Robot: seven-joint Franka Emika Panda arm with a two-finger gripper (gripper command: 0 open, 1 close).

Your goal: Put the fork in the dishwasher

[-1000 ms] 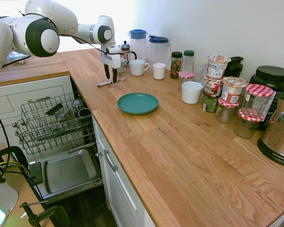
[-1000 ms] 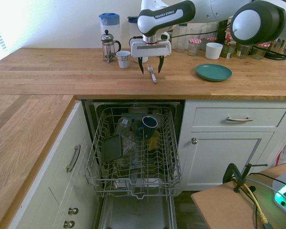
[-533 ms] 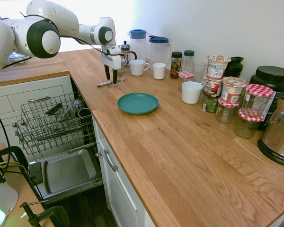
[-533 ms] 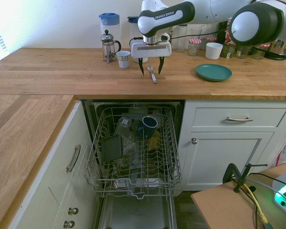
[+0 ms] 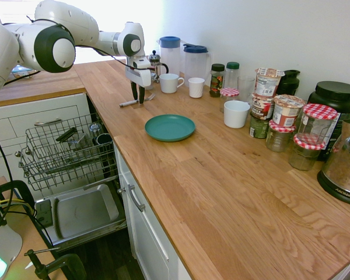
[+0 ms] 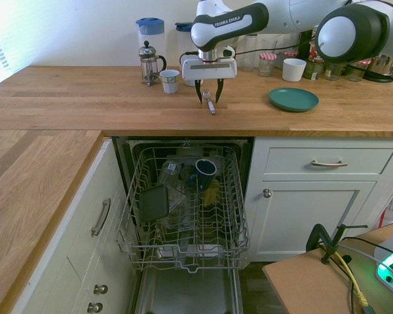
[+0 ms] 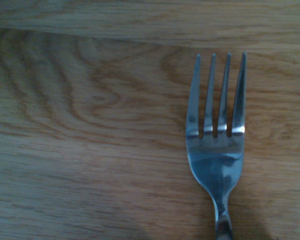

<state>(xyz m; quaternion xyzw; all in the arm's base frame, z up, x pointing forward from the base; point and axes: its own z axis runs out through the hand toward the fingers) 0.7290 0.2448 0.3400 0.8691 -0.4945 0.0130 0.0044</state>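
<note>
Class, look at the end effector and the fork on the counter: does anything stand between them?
Nothing visible does. The open end effector is down around the fork, a finger on each side, with only bare wooden countertop next to it.

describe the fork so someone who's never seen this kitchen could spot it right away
Find the long wooden countertop above the open dishwasher, then the white arm's gripper reaching down over it, fingers open. The fork lies flat on the wood between those fingers, beside a white mug and a French press. It is the only slim silver utensil on the counter, with four tines.
</note>
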